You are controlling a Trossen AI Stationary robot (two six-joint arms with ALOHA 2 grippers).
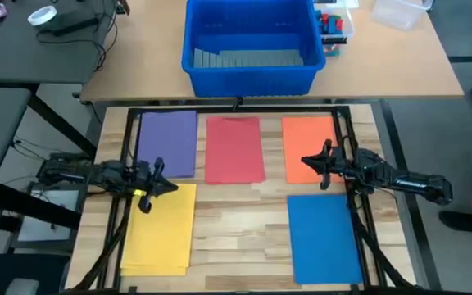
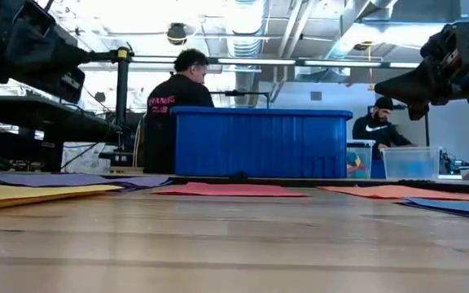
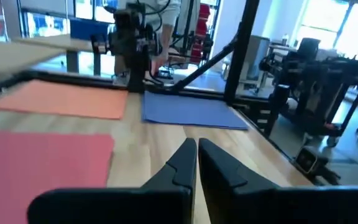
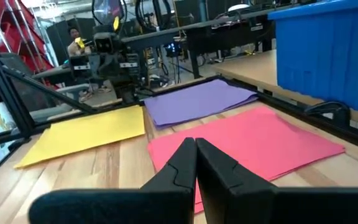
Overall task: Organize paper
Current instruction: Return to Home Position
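Above the table's (image 1: 236,215) left side the left gripper (image 1: 166,186) hangs with its fingers pressed together, over the far edge of the yellow paper (image 1: 161,229), which lies toward the near left corner, with the purple paper (image 1: 169,141) just beyond it at the far left. The pink paper (image 1: 234,149) lies flat at the middle of the far edge, in front of the bin (image 1: 251,49). To its right the orange paper (image 1: 306,135) sits at the far right with the right gripper (image 1: 308,162), fingers also closed and empty, above its near half, and the blue paper (image 1: 324,238) lies toward the near right corner.
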